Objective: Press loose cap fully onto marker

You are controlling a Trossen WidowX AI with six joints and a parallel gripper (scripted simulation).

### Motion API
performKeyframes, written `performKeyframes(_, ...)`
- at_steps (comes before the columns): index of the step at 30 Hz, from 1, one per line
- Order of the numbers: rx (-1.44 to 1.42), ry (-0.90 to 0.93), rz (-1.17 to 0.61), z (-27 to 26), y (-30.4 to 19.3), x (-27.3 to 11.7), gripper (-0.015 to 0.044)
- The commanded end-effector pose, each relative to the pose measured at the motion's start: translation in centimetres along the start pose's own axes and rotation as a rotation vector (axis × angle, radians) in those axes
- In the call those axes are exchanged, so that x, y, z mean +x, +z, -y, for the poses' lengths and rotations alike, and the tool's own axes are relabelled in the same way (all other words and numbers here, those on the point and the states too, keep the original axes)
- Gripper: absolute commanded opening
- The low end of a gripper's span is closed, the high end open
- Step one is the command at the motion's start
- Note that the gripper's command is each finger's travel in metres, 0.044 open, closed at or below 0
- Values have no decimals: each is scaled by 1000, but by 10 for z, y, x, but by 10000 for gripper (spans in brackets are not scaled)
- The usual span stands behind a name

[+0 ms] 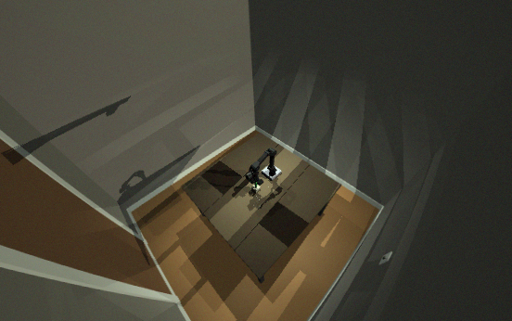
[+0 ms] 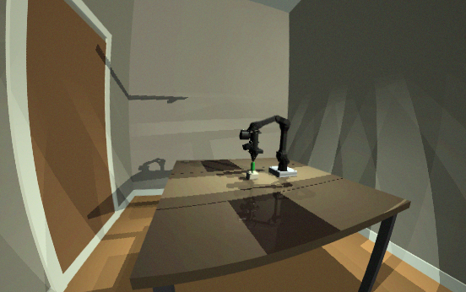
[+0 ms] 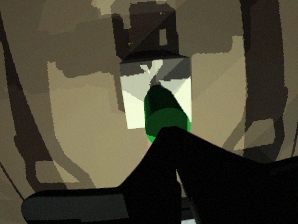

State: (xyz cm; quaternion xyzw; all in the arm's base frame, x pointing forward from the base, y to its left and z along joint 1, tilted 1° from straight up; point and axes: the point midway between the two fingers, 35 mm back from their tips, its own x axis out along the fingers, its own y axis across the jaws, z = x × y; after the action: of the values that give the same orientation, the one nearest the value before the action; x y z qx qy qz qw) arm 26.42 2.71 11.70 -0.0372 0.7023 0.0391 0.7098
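Note:
The green cap (image 3: 165, 115) (image 2: 252, 167) (image 1: 255, 185) sits on the marker, which stands upright in the pale holder block (image 3: 136, 96) (image 2: 251, 176). The marker's body is hidden under the cap. My gripper (image 3: 168, 134) (image 2: 253, 159) (image 1: 253, 182) is shut with nothing between the fingers. Its closed fingertips are directly over the top of the cap, at or just touching it; in the wrist view they cover the cap's near end.
The arm's white base plate (image 2: 283, 171) (image 1: 271, 173) stands on the table (image 2: 190, 236) (image 1: 260, 250) just right of the holder block. Walls enclose the room on all sides.

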Motion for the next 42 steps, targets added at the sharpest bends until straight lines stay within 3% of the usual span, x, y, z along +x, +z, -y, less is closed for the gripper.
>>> performKeyframes(1, 7, -4, -6, 1, -1, 7, 0)
performKeyframes(18, 0, 0, 9, 0, 2, 11, 0)
performKeyframes(26, 0, 0, 7, 0, 3, -69, 0)
performKeyframes(31, 0, 0, 7, 0, 2, -76, 0)
performKeyframes(42, 0, 0, 7, 0, 2, -76, 289)
